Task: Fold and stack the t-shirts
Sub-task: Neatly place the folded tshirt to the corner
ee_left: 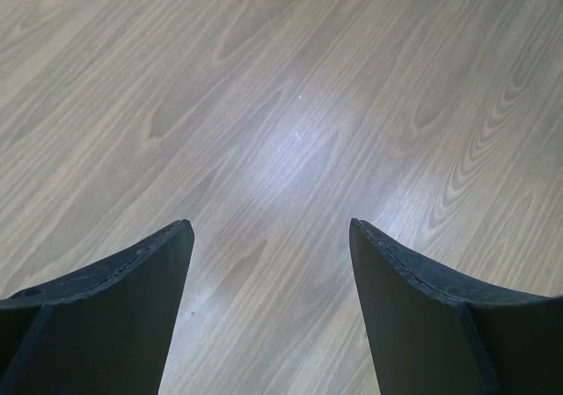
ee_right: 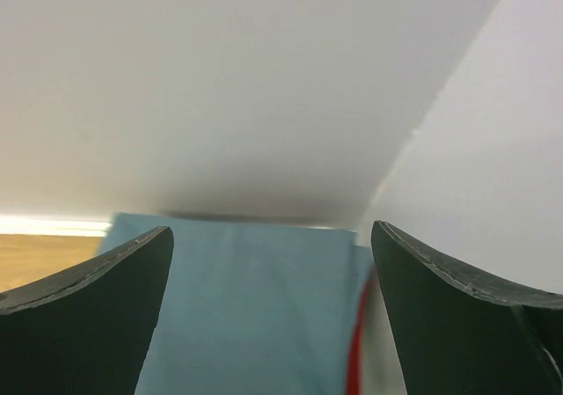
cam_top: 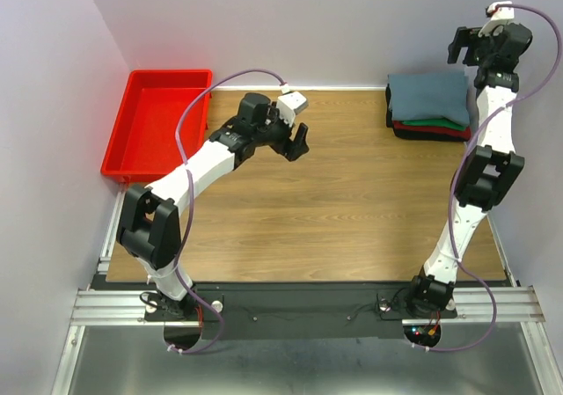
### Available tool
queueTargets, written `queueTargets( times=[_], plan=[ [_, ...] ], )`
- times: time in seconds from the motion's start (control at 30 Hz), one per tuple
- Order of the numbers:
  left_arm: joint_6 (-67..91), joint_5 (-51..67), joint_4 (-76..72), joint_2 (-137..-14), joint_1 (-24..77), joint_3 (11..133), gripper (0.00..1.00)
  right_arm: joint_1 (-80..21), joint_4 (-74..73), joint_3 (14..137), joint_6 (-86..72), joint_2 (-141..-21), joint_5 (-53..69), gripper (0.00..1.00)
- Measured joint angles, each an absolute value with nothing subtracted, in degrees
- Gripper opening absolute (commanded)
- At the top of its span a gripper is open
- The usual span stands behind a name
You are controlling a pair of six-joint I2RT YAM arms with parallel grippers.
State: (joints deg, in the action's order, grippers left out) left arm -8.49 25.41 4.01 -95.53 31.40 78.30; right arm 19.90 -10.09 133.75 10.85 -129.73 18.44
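Observation:
The folded t-shirts lie in one stack at the table's back right corner. The slate blue-grey shirt (cam_top: 428, 94) is on top, with green (cam_top: 444, 124), red (cam_top: 428, 131) and black (cam_top: 428, 137) edges showing under it. My right gripper (cam_top: 464, 47) hangs open above the stack's far right side, close to the back wall, holding nothing. In the right wrist view its open jaws (ee_right: 272, 228) frame the blue-grey shirt (ee_right: 255, 307) and a red edge (ee_right: 356, 351). My left gripper (cam_top: 299, 142) is open over bare wood at the back middle; the left wrist view (ee_left: 269, 223) shows only table.
A red plastic tray (cam_top: 158, 122) stands on the table's back left corner, with nothing visible in it. White walls close in the back and right sides by the stack. The left arm's cable (cam_top: 211, 96) loops over the tray's right rim.

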Motion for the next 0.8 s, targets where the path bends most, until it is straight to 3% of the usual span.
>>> queueTargets(
  times=[0.57,0.7,0.8],
  plan=[
    [-6.57,25.43,2.76,-95.29,30.02,78.24,0.82,19.88,-0.95,138.61,-2.22,-143.17,13.52,0.84],
    [-6.57,25.45,3.51,-95.64,29.76,78.54,0.82,19.9,2.04,138.56,-2.07,-146.15,10.76,0.74],
    [-6.59,25.45,4.47,-96.9,29.56,79.99,0.82,19.9,4.51,138.58,-1.63,-147.81,8.71,0.61]
  ],
)
